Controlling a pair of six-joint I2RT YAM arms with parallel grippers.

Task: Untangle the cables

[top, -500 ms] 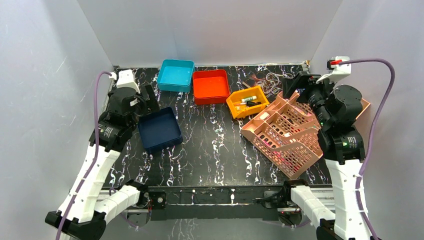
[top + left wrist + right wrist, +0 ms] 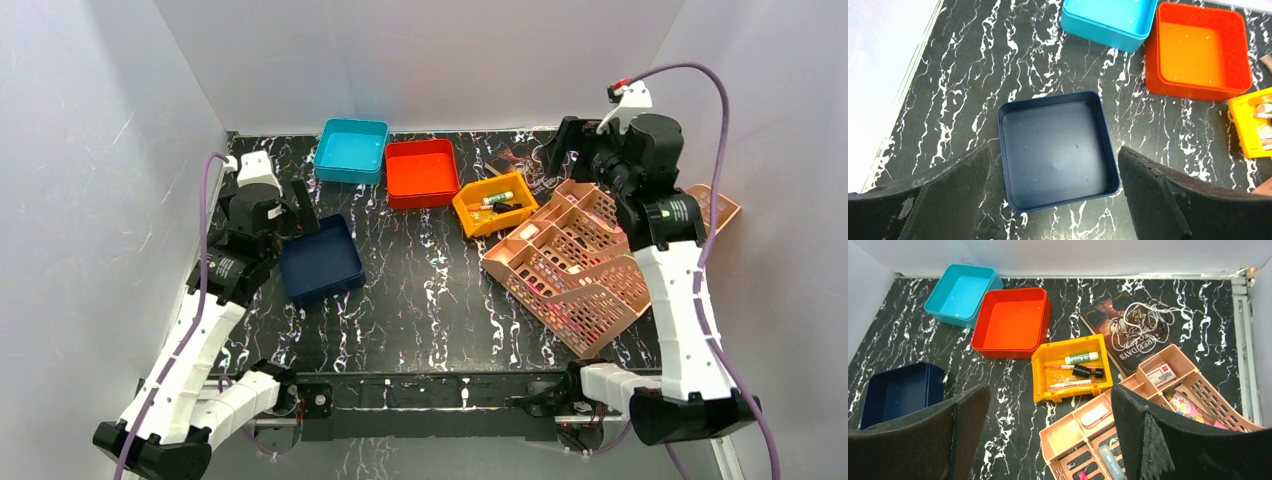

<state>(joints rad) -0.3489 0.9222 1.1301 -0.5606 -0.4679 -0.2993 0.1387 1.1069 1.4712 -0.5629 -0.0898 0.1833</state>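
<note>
- On the far side of the black table (image 2: pixel 1068 300), at about 1 o'clock in the top view, the cables (image 2: pixel 1143 322) lie in a heap on a book (image 2: pixel 1103 317).
- Only the right wrist camera shows the heap well. From the top camera, the right arm hides much of it.
- The left wrist camera looks down on other things: a dark blue tray (image 2: pixel 1053 145) right under it, a light blue tray (image 2: pixel 960 292) at 12 o'clock and an orange tray (image 2: pixel 1008 322) at 1 o'clock.
- The left gripper (image 2: pixel 1054 147) has its two fingers spread wide, one on each side of the dark blue tray, and pinches nothing.
- The right gripper (image 2: pixel 1048 387) is spread wide too and holds nothing. It hangs high above the table, with the cables at 1 o'clock in its view.
- A yellow bin (image 2: pixel 1073 392) with pens and a small tube sits at 7 o'clock from the cables, just beside the book.
- A big pink organizer (image 2: pixel 580 280) lies tilted at 6 o'clock from the cables. Its top corner is just beside the book's near edge.
- The orange tray is at 9 o'clock from the cables, well apart from them.
- The cables look like thin white loops, with some darker threads mixed in the middle. They cross over each other in a messy knot.
- One white loop spills off the book onto the table at 3 o'clock.
</note>
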